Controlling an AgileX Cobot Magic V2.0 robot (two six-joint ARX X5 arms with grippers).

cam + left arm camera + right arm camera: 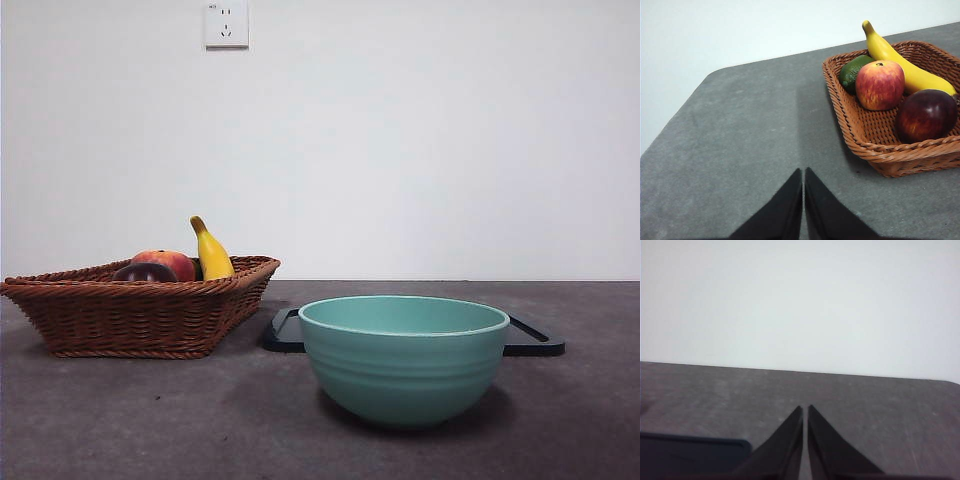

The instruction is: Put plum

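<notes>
Plum sits in the basket
Left gripper and right gripper both closed, holding nothing.

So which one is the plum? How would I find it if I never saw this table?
Look for the brown wicker basket on the grey table. Four fruits lie inside: a yellow banana, a green fruit, a red-orange peach and the plum. The plum is the round, shiny, darkest one, nearly black-purple.
</notes>
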